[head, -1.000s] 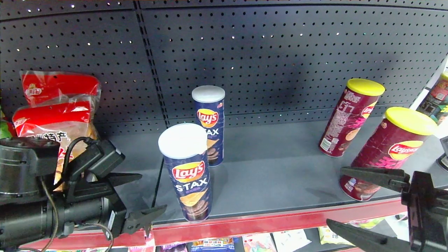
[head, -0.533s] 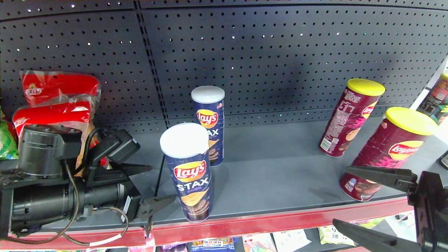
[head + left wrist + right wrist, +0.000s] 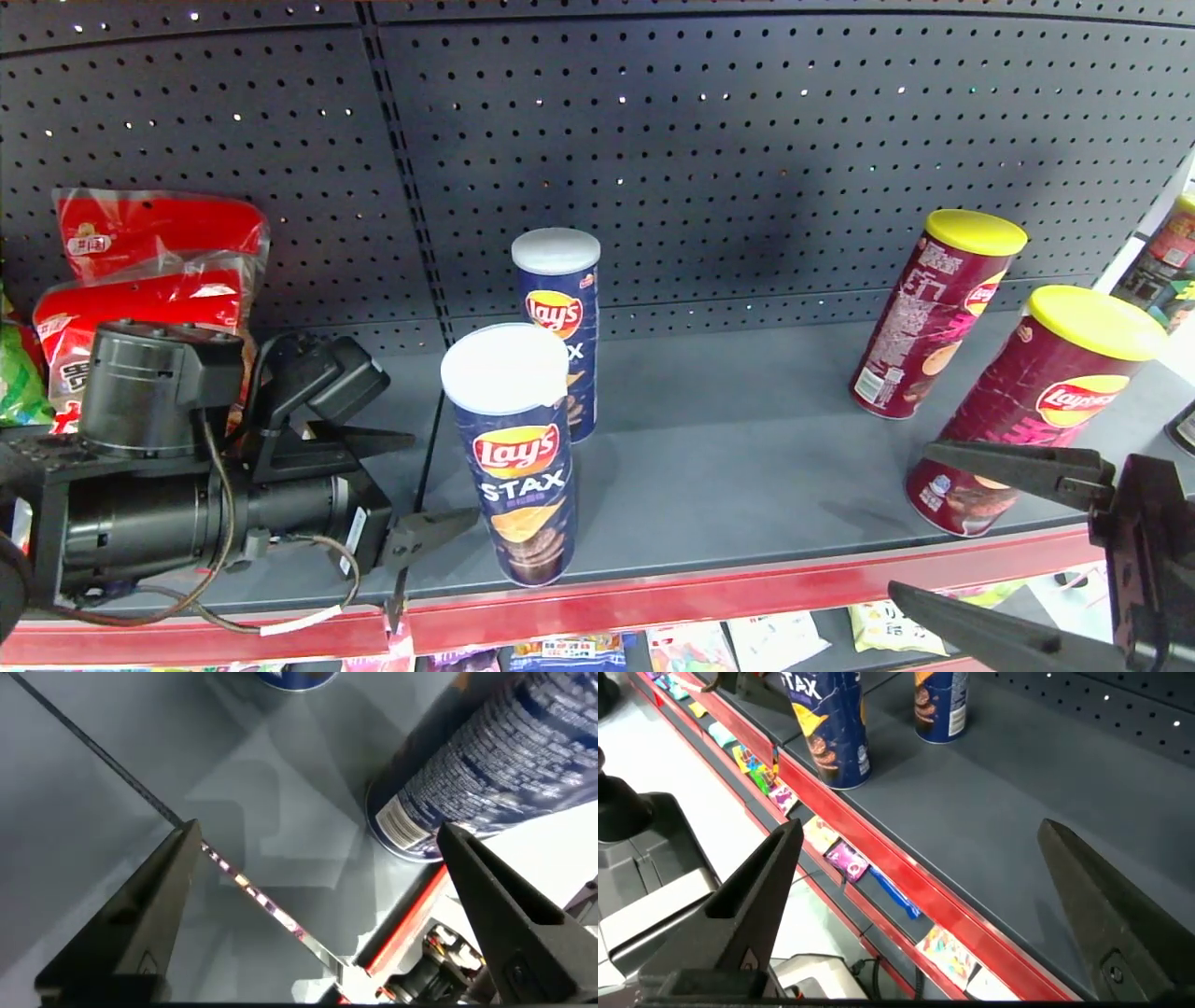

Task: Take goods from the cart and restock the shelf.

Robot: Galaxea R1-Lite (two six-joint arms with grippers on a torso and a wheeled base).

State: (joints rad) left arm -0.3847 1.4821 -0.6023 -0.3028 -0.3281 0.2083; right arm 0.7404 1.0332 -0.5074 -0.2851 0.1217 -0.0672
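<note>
My left gripper (image 3: 443,474), jaws spread, has slid right at lower left and sits just beside the front blue can (image 3: 518,467), which has shifted right on the shelf (image 3: 728,467) at centre; its red-and-yellow logo faces me. My right gripper (image 3: 910,520) stays spread, lower right

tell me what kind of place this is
Most likely a shop or supermarket aisle: a metal shelf with a pegboard back, a red price strip along its front edge, and chip cans and snack bags stocked on it.
</note>
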